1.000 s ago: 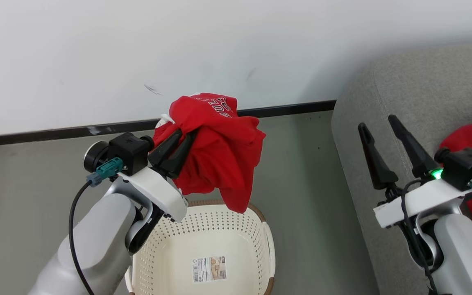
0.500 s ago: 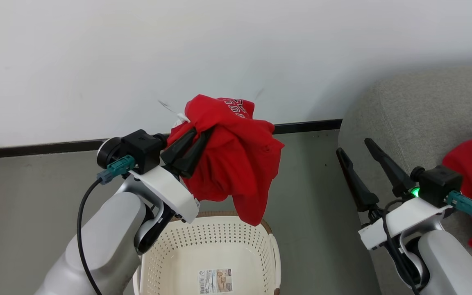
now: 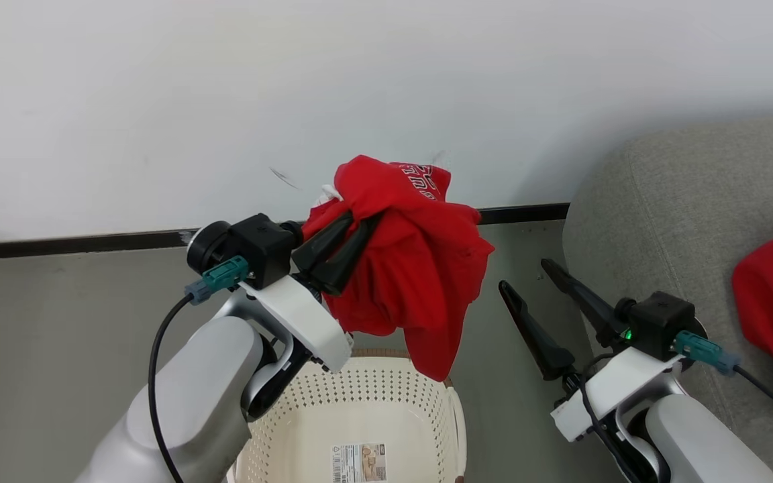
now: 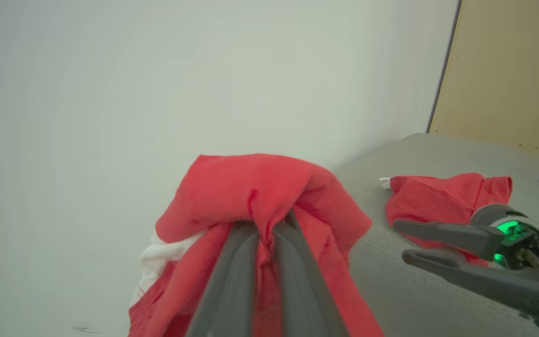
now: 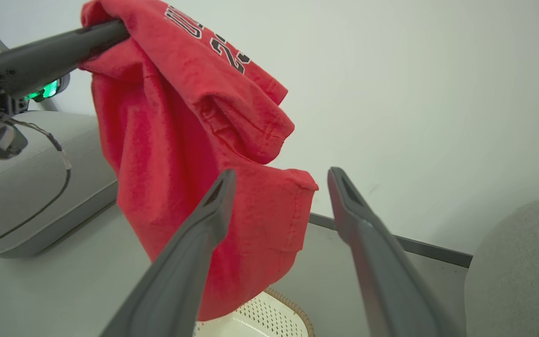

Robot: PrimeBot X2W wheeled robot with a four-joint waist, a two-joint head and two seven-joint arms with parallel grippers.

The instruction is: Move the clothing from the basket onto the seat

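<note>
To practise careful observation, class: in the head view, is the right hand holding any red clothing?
No: the right hand stands open and empty beside the sofa, while the left hand grips the red garment.

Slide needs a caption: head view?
Left gripper holds red shirt above the laundry basket; open right gripper hovers beside the grey sofa.

Item count, by kind.
Red garments: 2 total, garment A (w/ dark lettering) + garment B.
Basket: 1, cream, perforated. Paper label on its floor: 1.
Sofa: 1, grey.
Robot hands: 2, left hand + right hand. Fingers: 2 per hand, 4 total.
Teal connectors: 2, 1 per wrist; left connector, right connector.
Green wrist lights: 2; left light, right light.
Dark skirting strip: 1.
</note>
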